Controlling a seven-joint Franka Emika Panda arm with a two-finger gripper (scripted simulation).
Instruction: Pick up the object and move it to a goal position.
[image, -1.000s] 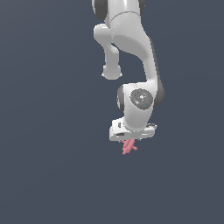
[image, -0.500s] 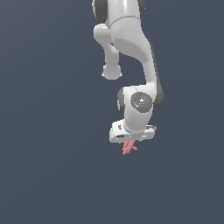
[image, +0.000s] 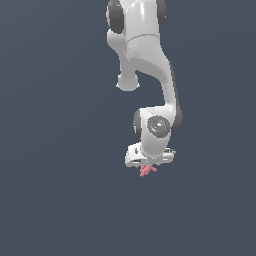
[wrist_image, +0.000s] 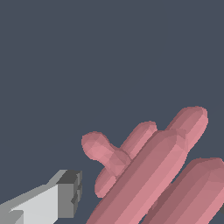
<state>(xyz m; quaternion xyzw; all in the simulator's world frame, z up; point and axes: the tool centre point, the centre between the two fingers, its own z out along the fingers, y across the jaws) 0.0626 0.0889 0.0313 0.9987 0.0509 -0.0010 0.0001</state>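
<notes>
Not yet pinched in gripper (image: 148, 167), object (image: 147, 171) below it: probably light, rigid, lumpy; grip central crossing.

Backdrop (image: 50, 150): uniform dark slate blue-grey, filling both views edge to edge. No seam, horizon or surface texture can be made out. Lighting even and flat; backdrop (wrist_image: 65, 52) shows the same unshaded tone.

The wrist view's edge cuts off the object (wrist_image: 148, 175) and one gripper finger (wrist_image: 48, 203).
</notes>
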